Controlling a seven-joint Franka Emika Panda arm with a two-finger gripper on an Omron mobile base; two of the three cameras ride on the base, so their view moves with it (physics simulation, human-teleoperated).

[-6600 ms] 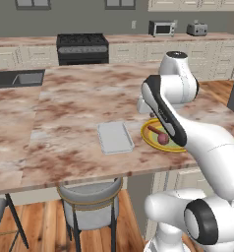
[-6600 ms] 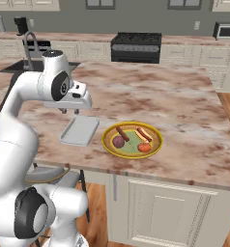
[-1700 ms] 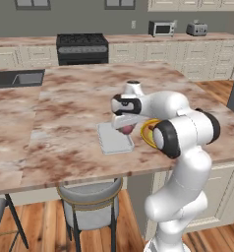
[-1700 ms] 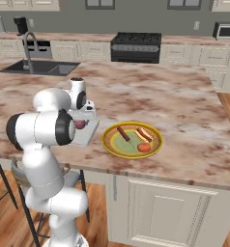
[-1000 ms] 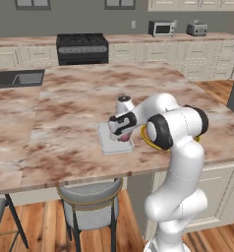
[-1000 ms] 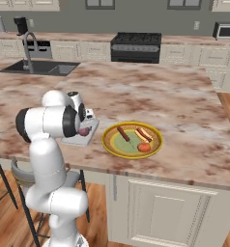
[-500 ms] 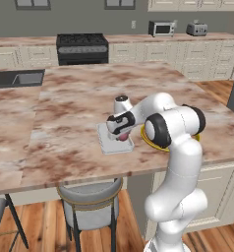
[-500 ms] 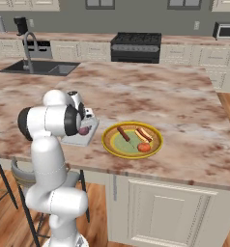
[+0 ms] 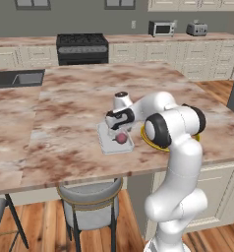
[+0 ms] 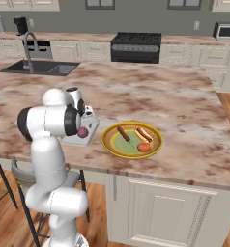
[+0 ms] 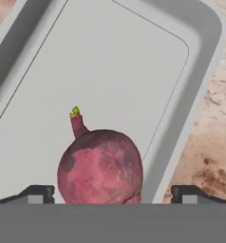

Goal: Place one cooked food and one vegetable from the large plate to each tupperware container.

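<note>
Nearest the camera on the hand, the tool (image 11: 113,194) hangs low over a tupperware container (image 11: 110,71), its two tips spread wide to either side of a dark red beet (image 11: 100,166) and clear of it. The beet rests on the tray floor near one long rim, its short stalk with a green tip pointing toward the middle of the tray.

From the base, the same container (image 9: 109,143) lies on the marble bench (image 9: 65,118) just beside the large plate (image 10: 109,140), with the beet (image 9: 121,138) inside it under the tool (image 9: 116,129). A sausage (image 10: 123,133), what looks like a hot dog (image 10: 144,133) and a tomato (image 10: 144,147) lie on the plate. I can make out only one tray; the arm may hide another.

By my judgement the task is at an early stage: one vegetable is delivered to one tray. That tray lacks its cooked food, and a second tray needs both a cooked food and a vegetable.

Half a second ago the arm stood in nearly the same low pose with the beet between the tips; since then the tips have parted and let it go. Several seconds ago the tray was bare and the beet lay on the plate with the other foods.

Farther back are the sink (image 10: 39,67), the stove (image 10: 135,46) and the microwave (image 9: 161,28).
</note>
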